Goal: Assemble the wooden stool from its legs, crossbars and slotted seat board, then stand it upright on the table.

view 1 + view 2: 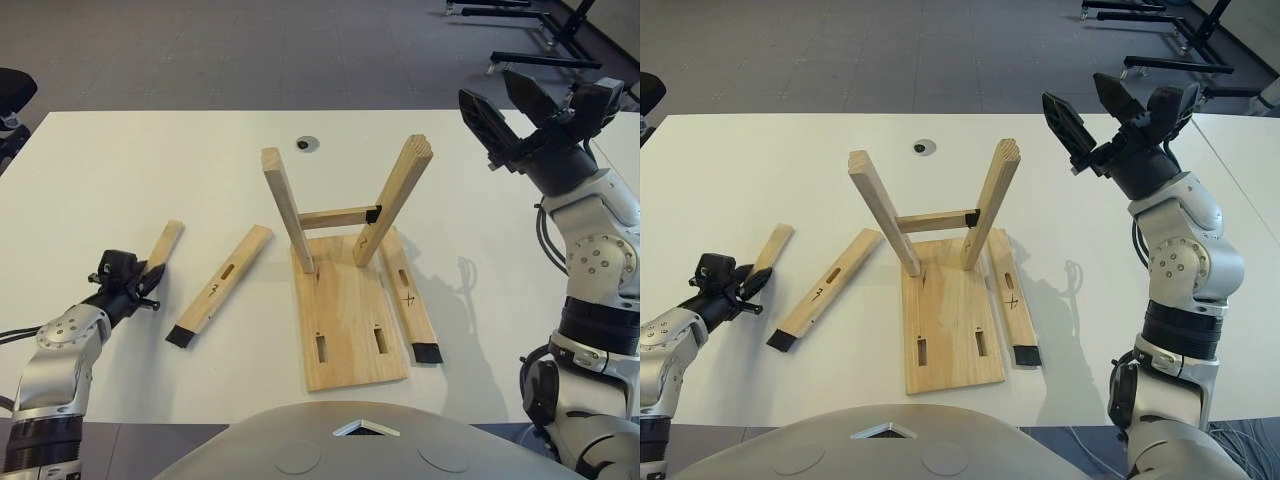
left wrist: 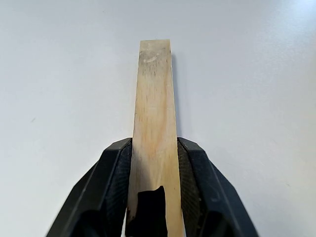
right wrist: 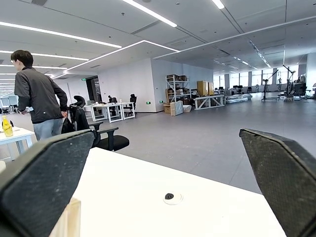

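Observation:
The slotted seat board [image 1: 350, 330] lies flat at the table's middle. Two legs [image 1: 287, 210] [image 1: 393, 200] stand in its far slots, leaning apart and joined by a crossbar [image 1: 338, 217]. A loose leg [image 1: 220, 290] lies to the left of the board, and another leg [image 1: 412, 300] lies along its right edge. At the far left my left gripper [image 1: 150, 277] is shut on the near end of a short crossbar [image 2: 155, 89], which rests on the table. My right gripper [image 1: 488, 88] hangs open high above the table's back right, holding nothing.
A round cable hole [image 1: 308, 144] sits in the white table [image 1: 100, 180] behind the stool parts. A dark chair [image 1: 15, 90] stands off the left edge, and metal frames [image 1: 545, 55] lie on the floor beyond the far right corner.

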Motion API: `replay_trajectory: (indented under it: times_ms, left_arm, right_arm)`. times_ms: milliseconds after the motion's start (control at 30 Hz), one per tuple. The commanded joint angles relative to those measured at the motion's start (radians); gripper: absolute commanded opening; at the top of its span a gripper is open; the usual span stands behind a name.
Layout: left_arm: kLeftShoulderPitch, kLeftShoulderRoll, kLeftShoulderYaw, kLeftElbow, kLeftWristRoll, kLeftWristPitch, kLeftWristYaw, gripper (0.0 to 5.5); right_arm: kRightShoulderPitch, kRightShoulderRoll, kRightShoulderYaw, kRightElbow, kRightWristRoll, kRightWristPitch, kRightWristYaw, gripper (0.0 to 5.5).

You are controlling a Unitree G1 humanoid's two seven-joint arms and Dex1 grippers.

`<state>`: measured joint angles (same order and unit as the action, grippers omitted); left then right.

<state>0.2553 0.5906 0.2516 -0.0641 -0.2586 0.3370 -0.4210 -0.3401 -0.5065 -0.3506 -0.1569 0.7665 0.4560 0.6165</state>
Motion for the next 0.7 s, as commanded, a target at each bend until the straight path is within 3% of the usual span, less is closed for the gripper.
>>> replay_trajectory:
  times_ms: [33,133,300,467,700]
  left_arm:
    - [-0.217,-0.016,0.062,-0.048,0.009,-0.241,0.032,1.28]
    - [-0.417,-0.006,0.03,-0.103,0.062,-0.375,0.054,1.28]
    - [-0.725,-0.054,-0.157,-0.164,0.132,-0.459,0.008,1.28]
    - [-0.773,-0.11,-0.28,-0.182,0.147,-0.481,-0.048,1.28]
    - [-0.762,-0.165,-0.331,-0.213,0.151,-0.466,-0.061,1.28]
  right_arm:
    - [-0.062,0.011,-0.012,-0.016,0.059,0.039,-0.025,5.4]
    - [-0.12,0.038,-0.009,-0.035,0.124,0.084,-0.078,5.4]
    - [-0.208,0.149,0.052,-0.154,0.313,0.184,-0.2,5.4]
    - [-0.255,0.269,0.17,-0.237,0.389,0.217,-0.314,5.4]
    - [-0.282,0.339,0.246,-0.222,0.337,0.17,-0.331,5.4]
